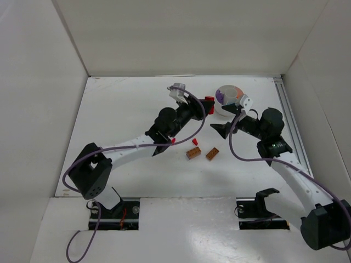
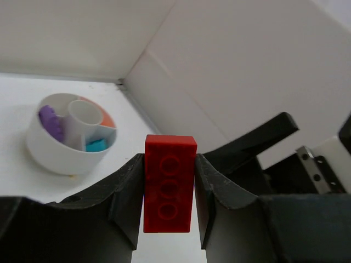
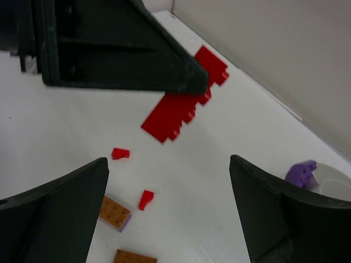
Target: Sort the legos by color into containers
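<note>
My left gripper is shut on a red brick and holds it just left of the round white tub. In the left wrist view the red brick sits upright between the fingers, with the tub ahead; it holds a purple piece, a teal piece and something orange. My right gripper is open and empty below the tub. On the table lie two brown bricks and two tiny red pieces.
White walls enclose the table on the left, back and right. A rail runs along the right edge. In the right wrist view the left gripper's dark body fills the upper left, close above the red brick.
</note>
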